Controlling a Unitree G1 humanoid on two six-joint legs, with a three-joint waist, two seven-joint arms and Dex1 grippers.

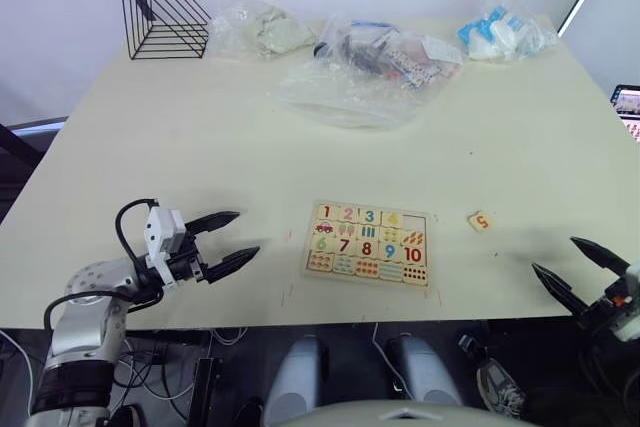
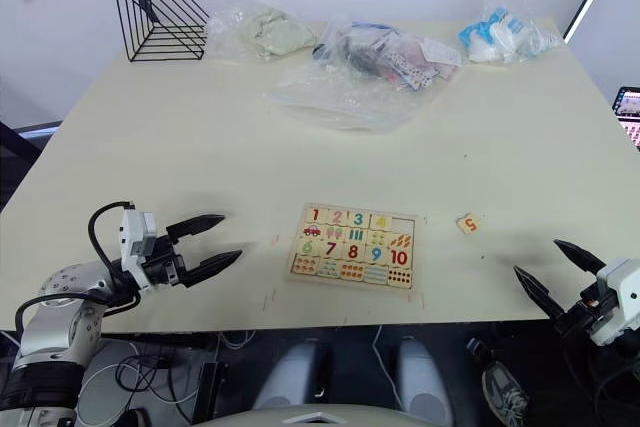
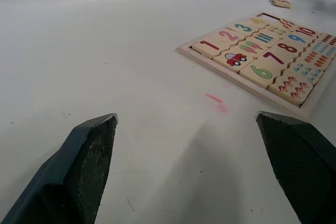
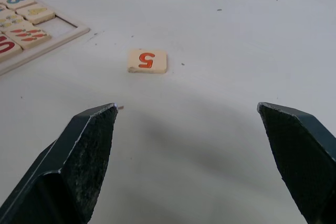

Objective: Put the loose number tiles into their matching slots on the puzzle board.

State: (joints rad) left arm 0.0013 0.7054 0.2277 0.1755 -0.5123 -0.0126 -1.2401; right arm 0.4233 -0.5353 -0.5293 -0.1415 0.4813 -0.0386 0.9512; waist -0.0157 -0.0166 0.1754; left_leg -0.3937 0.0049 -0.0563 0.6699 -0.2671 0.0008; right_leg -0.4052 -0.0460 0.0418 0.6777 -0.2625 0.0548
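The puzzle board (image 3: 231, 78) lies flat near the table's front edge, in the middle. Its top row holds tiles 1 to 4, and the slot (image 1: 416, 219) at that row's right end is bare. A loose number tile (image 1: 481, 220) with an orange 5 lies on the table just right of the board, seen again as the tile (image 4: 147, 61) ahead of my right gripper. My left gripper (image 1: 247, 233) hovers open to the left of the board, empty. My right gripper (image 1: 553, 254) is open and empty at the front right, short of the 5 tile.
A black wire rack (image 1: 165, 12) stands at the back left. Several clear plastic bags (image 1: 370, 62) with odds and ends lie along the back edge. A screen (image 1: 628, 102) shows past the table's right edge. Bare tabletop (image 1: 200, 137) surrounds the board.
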